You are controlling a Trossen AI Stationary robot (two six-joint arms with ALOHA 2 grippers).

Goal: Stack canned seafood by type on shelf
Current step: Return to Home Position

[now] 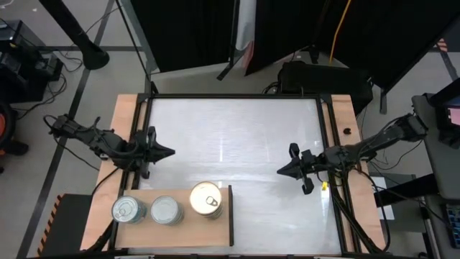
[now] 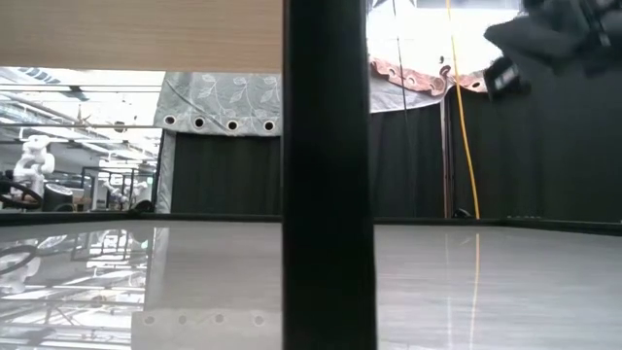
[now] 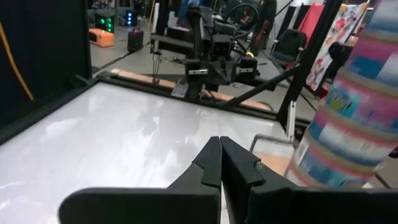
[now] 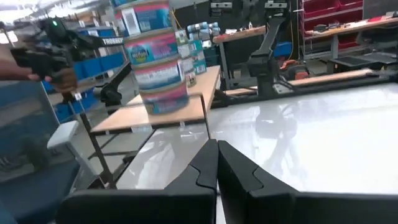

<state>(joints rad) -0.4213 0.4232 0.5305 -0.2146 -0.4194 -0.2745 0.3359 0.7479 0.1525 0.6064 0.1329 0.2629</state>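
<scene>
The canned seafood stands in three stacks on the shelf, a light wooden board at the table's near left. Two stacks show silver lids; the third shows a gold pull-tab lid. In the right wrist view a tall stack rests by its bottom tin on the board. My left gripper is shut, holds nothing, and hangs above the table's left side, beyond the shelf. My right gripper is shut with nothing in it over the table's right side, pointing left.
The shelf's dark end edge and its post stand near the table's middle front. Bare white tabletop lies between the two grippers. A dark frame runs along the table's sides.
</scene>
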